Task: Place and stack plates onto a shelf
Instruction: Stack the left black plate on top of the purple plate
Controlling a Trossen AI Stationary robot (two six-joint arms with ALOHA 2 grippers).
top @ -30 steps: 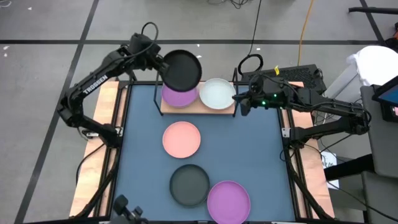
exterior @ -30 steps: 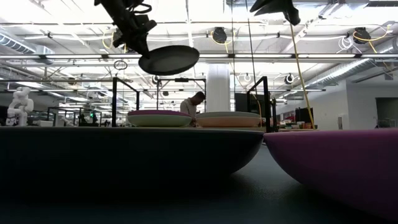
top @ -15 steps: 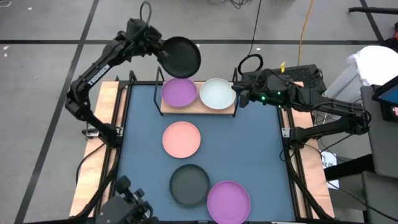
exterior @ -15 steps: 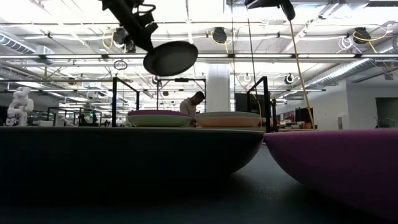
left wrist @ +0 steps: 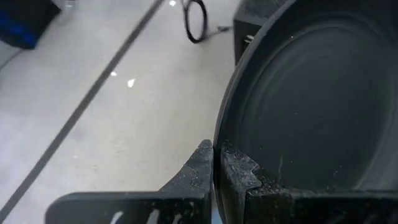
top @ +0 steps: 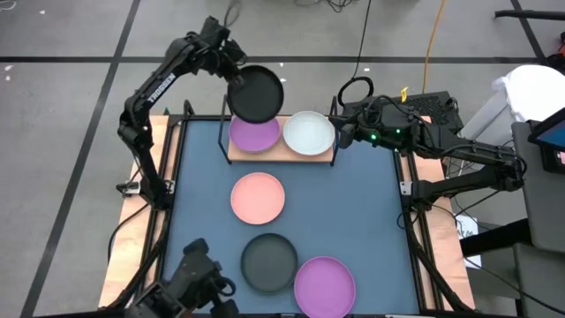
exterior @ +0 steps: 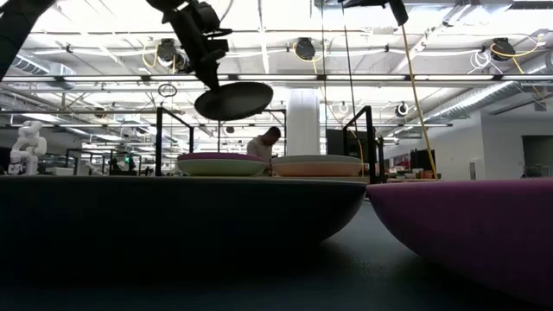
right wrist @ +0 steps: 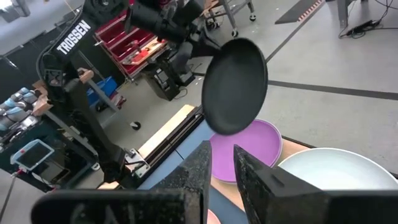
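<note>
high view shows the left gripper [top: 231,72] clamped on the rim of a grey plate [top: 257,94] held in the air over the shelf [top: 281,152], above the purple plate [top: 254,133]. best to level it, centre it over the purple one, lower gently, then let go. right gripper [top: 341,139] waits beside the whitish plate [top: 309,133], its fingers slightly apart and holding nothing.

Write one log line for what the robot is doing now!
left gripper: shut on dark grey plate | above purple plate on shelf | right gripper: waiting beside shelf
</note>
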